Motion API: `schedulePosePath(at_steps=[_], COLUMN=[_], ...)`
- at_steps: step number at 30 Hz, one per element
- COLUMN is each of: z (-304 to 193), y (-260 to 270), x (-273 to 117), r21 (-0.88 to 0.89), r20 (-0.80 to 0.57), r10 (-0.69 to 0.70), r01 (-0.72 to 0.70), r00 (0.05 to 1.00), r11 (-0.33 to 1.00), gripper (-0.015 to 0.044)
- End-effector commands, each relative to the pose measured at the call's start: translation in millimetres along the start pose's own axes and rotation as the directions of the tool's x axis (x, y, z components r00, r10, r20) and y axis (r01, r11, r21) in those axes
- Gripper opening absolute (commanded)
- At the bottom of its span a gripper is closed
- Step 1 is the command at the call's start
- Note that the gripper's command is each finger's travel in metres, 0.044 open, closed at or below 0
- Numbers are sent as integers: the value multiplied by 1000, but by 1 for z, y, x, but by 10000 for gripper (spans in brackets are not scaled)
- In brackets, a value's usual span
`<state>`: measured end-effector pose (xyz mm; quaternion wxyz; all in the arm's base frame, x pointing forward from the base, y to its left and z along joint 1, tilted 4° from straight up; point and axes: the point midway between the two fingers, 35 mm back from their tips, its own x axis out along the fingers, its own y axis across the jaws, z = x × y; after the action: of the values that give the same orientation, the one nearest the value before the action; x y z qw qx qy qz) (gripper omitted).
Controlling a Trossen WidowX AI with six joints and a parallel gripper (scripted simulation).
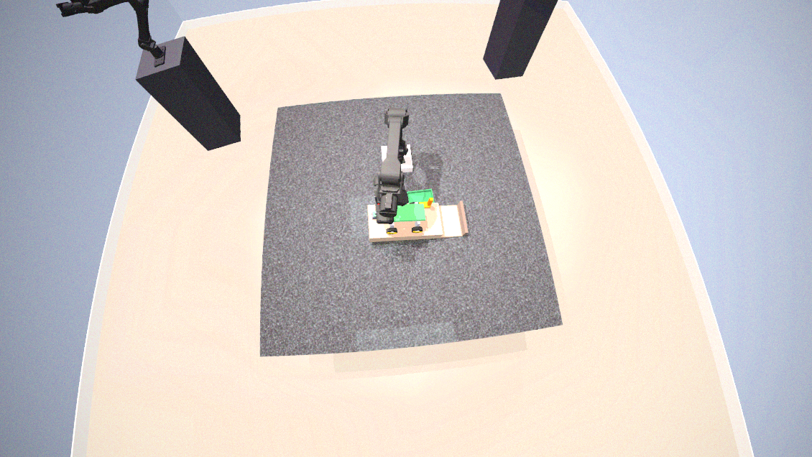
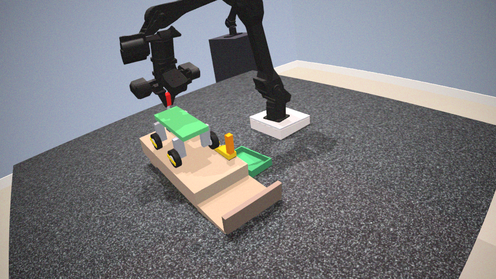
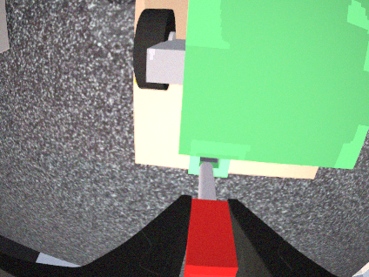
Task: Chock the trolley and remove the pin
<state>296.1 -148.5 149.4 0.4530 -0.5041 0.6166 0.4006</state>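
Observation:
My gripper [image 2: 169, 104] [image 3: 208, 206] is shut on the red head of the stop pin [image 2: 168, 98] [image 3: 211, 235], above the ramp's uphill end. The pin's grey shaft points down at the slotted green socket [image 3: 195, 166]; I cannot tell whether its tip is clear of the slot. The green-topped trolley [image 1: 409, 213] [image 2: 182, 121] [image 3: 270, 87] stands on the ramp [image 1: 453, 221] [image 2: 208, 174] [image 3: 157, 139]. The yellow chock [image 2: 229, 143] [image 1: 430, 202] sits at the downhill side of the tray-side front wheel, seemingly touching it. The green tray [image 2: 262, 167] [image 1: 420, 191] lies beside the ramp and looks empty.
The ramp's lower end has an upright brown end board [image 1: 463, 218] [image 2: 253, 206]. My arm's white base [image 2: 265, 130] [image 1: 407, 167] stands behind the tray. Dark pillars [image 1: 195, 102] [image 1: 514, 42] stand beyond the grey mat [image 1: 323, 284] [image 2: 329, 214].

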Motion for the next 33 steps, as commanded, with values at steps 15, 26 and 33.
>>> schedulePosePath(at_steps=[15,26,33], z=[-19,-34,-32], y=[-1,-1,19], x=[-4,-3,-1], r21=[5,5,5], r20=[-8,-10,-10], r10=[-3,-3,-1], r01=[3,3,1], r00=[1000,1000,1000], r11=[1000,1000,1000], gripper=[0,0,0])
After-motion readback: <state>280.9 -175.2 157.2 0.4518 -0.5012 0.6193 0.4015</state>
